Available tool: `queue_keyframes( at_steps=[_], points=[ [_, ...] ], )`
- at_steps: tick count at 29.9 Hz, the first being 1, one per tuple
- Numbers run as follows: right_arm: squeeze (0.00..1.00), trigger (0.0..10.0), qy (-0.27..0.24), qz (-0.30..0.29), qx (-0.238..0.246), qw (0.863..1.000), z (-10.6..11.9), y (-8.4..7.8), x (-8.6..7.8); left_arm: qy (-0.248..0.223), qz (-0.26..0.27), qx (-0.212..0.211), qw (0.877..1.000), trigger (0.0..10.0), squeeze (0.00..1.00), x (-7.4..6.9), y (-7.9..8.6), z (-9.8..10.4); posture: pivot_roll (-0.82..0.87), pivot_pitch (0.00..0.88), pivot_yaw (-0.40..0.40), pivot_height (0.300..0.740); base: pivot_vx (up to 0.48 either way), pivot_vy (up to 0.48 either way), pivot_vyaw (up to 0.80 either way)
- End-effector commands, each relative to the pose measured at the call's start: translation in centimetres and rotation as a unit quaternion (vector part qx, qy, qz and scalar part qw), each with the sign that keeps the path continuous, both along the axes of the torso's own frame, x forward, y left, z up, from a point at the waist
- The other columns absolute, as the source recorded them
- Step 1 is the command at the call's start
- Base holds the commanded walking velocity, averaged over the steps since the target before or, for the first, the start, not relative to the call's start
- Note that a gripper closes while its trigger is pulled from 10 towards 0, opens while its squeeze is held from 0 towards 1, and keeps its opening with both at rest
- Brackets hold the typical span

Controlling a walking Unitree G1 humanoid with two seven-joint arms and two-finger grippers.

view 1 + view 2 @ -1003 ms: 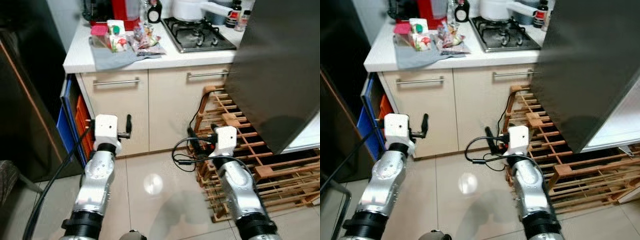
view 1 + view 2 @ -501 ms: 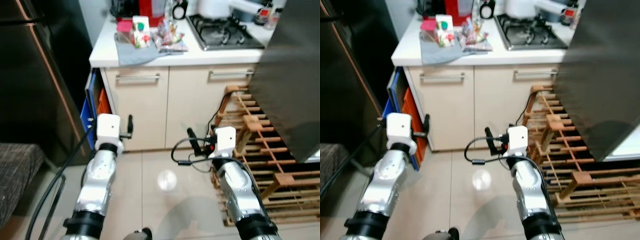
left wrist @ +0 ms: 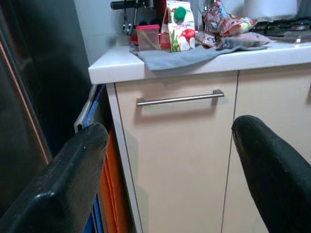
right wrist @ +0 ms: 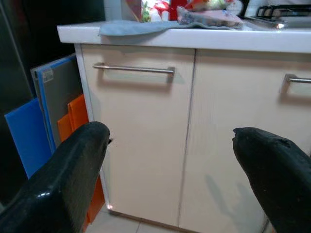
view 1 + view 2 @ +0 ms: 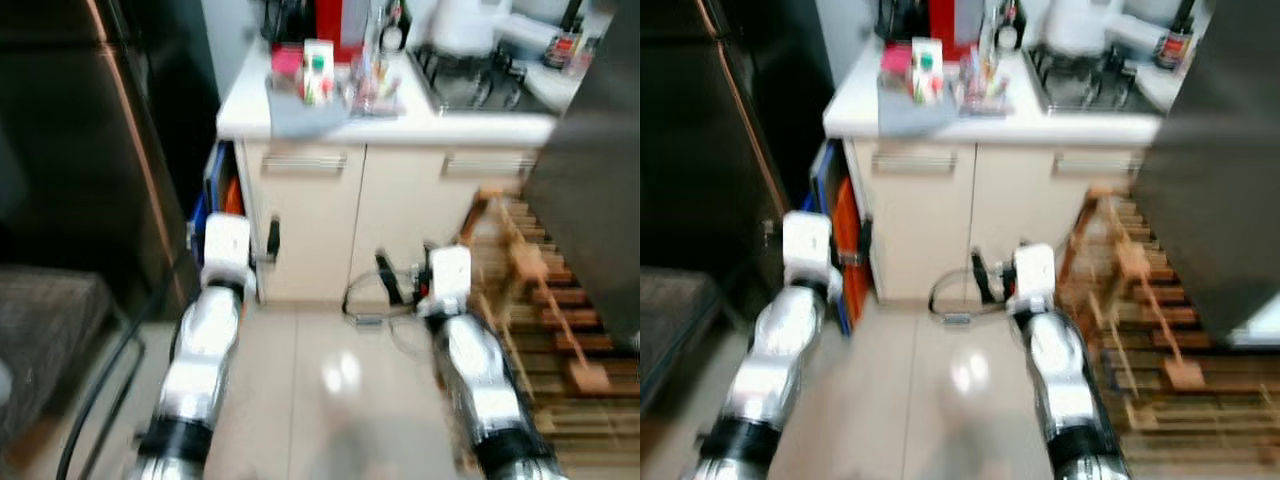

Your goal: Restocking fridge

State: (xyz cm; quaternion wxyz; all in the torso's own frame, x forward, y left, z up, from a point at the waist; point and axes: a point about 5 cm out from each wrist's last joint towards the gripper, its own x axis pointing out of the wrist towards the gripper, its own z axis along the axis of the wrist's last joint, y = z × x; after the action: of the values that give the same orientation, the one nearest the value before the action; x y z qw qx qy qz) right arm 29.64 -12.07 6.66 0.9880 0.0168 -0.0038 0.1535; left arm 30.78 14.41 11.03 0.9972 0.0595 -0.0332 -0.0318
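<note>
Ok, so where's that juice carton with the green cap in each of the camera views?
Left eye view: the juice carton stands on the white counter, upper middle, on the grey cloth.
Right eye view: upper middle, same spot on the cloth.
Left wrist view: top centre, beside a small pink-lidded tub.
Right wrist view: cut off at the top edge, too little to be sure.
Shared landmark: the grey cloth hanging over the counter edge.
</note>
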Motion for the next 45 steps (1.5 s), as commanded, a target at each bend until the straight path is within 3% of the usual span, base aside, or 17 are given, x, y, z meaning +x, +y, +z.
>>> queue_keyframes(
  at_steps=[1, 16, 23, 27, 28, 32, 36, 41, 44, 45],
  points=[
    [0.0, 10.0, -0.008, -0.028, -0.003, 1.0, 0.3, -0.9, 0.3, -0.009, -0.015, 0.002, 1.0, 10.0, 0.0, 0.2, -0.6, 0.4, -0.06, 0.0, 0.025, 0.74, 0.48, 0.0, 0.0],
    [0.0, 10.0, -0.012, -0.041, -0.009, 0.999, 0.4, -1.5, 0.6, -0.017, -0.03, -0.003, 0.999, 10.0, 0.0, 0.6, -1.0, 0.9, -0.06, 0.0, 0.022, 0.74, 0.48, 0.0, 0.0],
    [0.01, 10.0, -0.019, -0.039, -0.01, 0.999, 0.5, -1.3, 0.5, -0.022, -0.034, -0.004, 0.999, 10.0, 0.0, 0.4, -1.1, 1.0, -0.05, 0.0, 0.021, 0.74, 0.48, 0.0, 0.72],
    [0.0, 10.0, -0.048, -0.032, -0.015, 0.998, 1.7, -0.9, 0.8, -0.053, -0.035, -0.016, 0.998, 10.0, 0.0, 0.4, -1.0, 2.0, -0.05, 0.0, 0.024, 0.74, 0.48, 0.0, 0.0],
    [0.0, 10.0, -0.077, -0.021, -0.016, 0.997, 3.0, -0.4, 0.9, -0.064, -0.036, -0.021, 0.997, 10.0, 0.0, 0.3, -1.0, 2.5, -0.05, 0.0, 0.025, 0.74, 0.48, 0.0, 0.0],
    [0.0, 10.0, -0.104, -0.018, 0.002, 0.994, 4.8, 0.4, 1.5, -0.069, -0.044, -0.023, 0.996, 10.0, 0.0, 0.3, -1.2, 2.7, -0.05, 0.0, 0.025, 0.74, 0.48, 0.0, 0.0],
    [0.0, 10.0, -0.089, -0.027, -0.001, 0.996, 4.0, 0.1, 1.6, -0.065, -0.043, -0.002, 0.997, 10.0, 0.0, 0.5, -1.4, 2.5, -0.05, 0.0, 0.023, 0.74, 0.469, 0.0, 0.0],
    [0.0, 10.0, -0.086, -0.03, -0.002, 0.996, 3.9, -0.1, 1.3, -0.063, -0.048, -0.006, 0.997, 10.0, 0.0, 0.5, -1.3, 2.6, -0.05, 0.0, 0.026, 0.74, 0.0, 0.0, 0.0],
    [0.0, 10.0, -0.102, -0.032, 0.003, 0.994, 4.8, 0.1, 1.3, -0.071, -0.06, -0.014, 0.996, 10.0, 0.0, 0.3, -1.4, 2.9, -0.05, 0.0, 0.03, 0.74, 0.36, 0.0, 0.0],
    [0.0, 10.0, -0.128, -0.033, 0.014, 0.991, 6.3, 0.5, 1.6, -0.084, -0.065, -0.015, 0.994, 10.0, 0.0, 0.2, -1.5, 3.5, -0.05, 0.0, 0.031, 0.74, 0.45, 0.0, 0.0]
  ],
)
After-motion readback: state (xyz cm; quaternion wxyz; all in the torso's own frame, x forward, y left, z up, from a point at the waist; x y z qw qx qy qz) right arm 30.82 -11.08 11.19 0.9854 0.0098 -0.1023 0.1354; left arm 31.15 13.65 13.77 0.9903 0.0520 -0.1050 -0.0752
